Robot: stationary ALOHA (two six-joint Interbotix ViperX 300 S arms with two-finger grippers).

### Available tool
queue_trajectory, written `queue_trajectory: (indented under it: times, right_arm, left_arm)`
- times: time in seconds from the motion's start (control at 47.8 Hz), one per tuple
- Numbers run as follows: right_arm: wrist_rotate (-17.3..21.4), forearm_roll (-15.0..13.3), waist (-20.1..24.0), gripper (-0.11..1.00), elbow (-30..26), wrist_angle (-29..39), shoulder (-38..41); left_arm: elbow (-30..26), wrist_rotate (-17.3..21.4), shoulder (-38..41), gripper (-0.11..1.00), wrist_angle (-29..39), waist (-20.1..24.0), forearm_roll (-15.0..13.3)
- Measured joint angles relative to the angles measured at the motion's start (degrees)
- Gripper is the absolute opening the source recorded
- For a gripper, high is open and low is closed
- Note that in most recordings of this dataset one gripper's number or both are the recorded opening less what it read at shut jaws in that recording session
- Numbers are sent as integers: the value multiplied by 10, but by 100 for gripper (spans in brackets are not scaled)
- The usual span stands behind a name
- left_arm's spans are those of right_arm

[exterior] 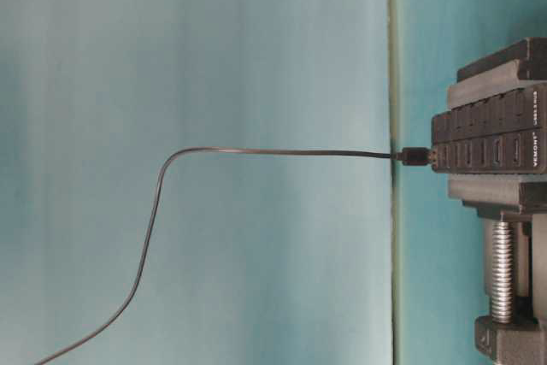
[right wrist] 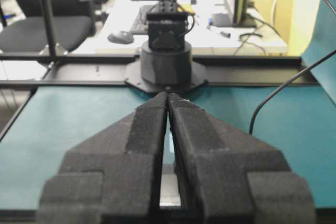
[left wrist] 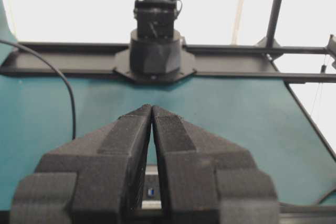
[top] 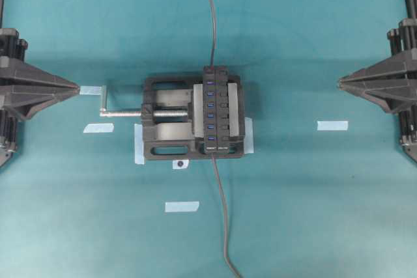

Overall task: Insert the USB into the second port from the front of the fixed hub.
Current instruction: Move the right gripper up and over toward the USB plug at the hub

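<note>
Both arms are sitting parked at the table's sides. The left gripper (left wrist: 152, 109) and the right gripper (right wrist: 168, 96) are showing fingertips pressed together, holding nothing.

The long narrow black hub with its row of blue ports (top: 214, 109) is sitting clamped in the black vise with the silver screw (top: 171, 113) at mid-table.

The thin black USB cable (top: 224, 219) is running from the near table edge up to the hub's front end; its plug (exterior: 416, 156) is appearing to touch that end.

Risks, as judged:
- A loose cable offers a poor hold, so the plug may twist in the fingers.
- Adjacent ports invite miscounting.
</note>
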Motion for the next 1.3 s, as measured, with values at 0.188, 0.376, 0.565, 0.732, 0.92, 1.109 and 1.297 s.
queue_trajectory:
  times: [0.188,0.376,0.565,0.732,0.92,1.109,1.297]
  right_arm:
    - [12,25,-11,9,3,41,11]
    - [45,33,-25,5,1,110,24]
    - [50,33,-33,5,-19,142,34]
    - [50,31,-51,5,-44,185,58]
    - [50,21,-69,5,-82,258,99]
    - [50,11,-76,5,-118,304,151]
    - [50,-2,-79,5,-143,317,196]
  left_arm:
    - [17,-4,1,0,0,7,1]
    - [16,-4,2,0,15,8,1]
    - [11,-3,17,0,57,8,1]
    - [-2,-3,42,0,100,7,1]
    - [-13,-3,69,0,116,8,1]
    - [-22,-4,92,0,135,8,1]
    - [-36,-3,115,0,171,8,2]
